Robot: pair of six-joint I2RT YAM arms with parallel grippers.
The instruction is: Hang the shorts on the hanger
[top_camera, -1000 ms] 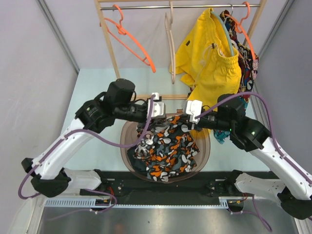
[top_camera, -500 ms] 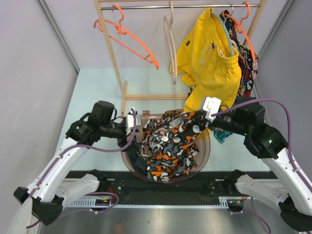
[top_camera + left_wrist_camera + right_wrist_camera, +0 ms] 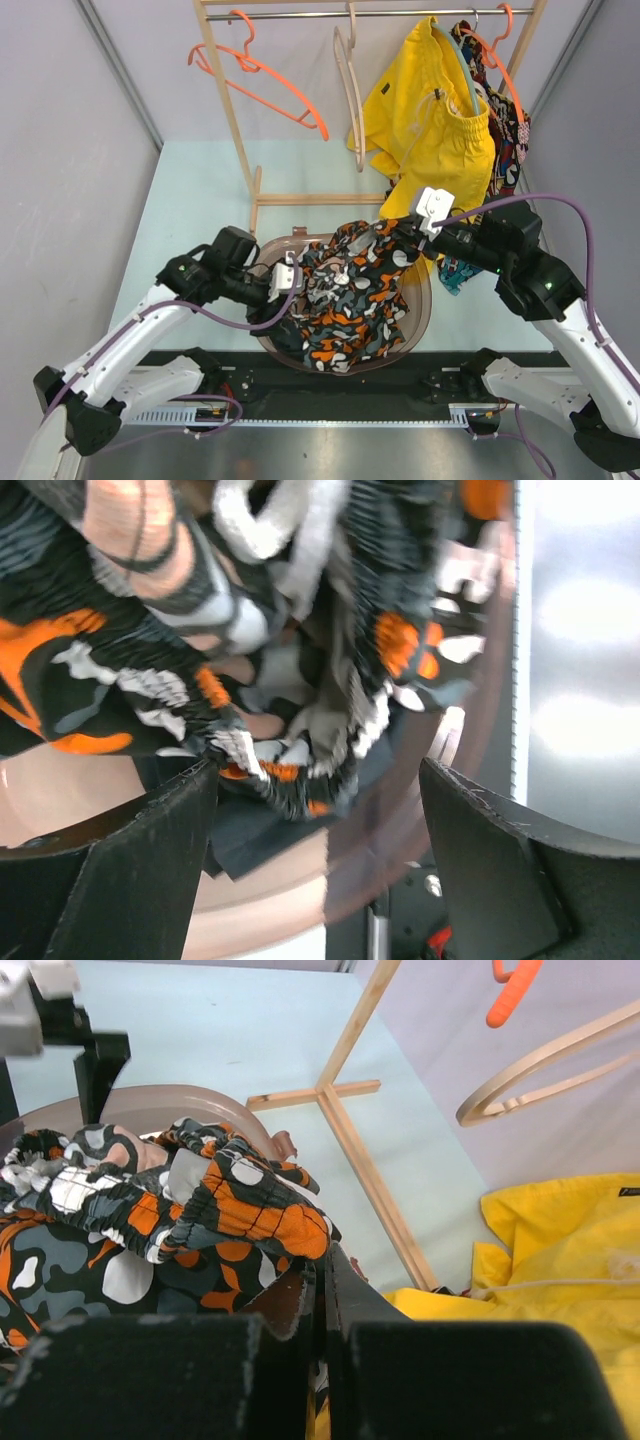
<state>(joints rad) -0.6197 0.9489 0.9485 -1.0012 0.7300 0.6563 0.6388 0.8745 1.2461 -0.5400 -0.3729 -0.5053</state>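
The light blue table [image 3: 195,200] holds a round brown tub [image 3: 418,318] mid-frame, with a wooden rack [image 3: 310,198] just above.

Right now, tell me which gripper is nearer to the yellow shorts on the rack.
Right. The right gripper, shut on the camouflage shorts, sits right by the yellow shorts; the left gripper is open across the basket.

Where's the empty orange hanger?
In the top view, the hanger hangs tilted on the rail at upper left, just left of the beige hanger, far from the shorts.
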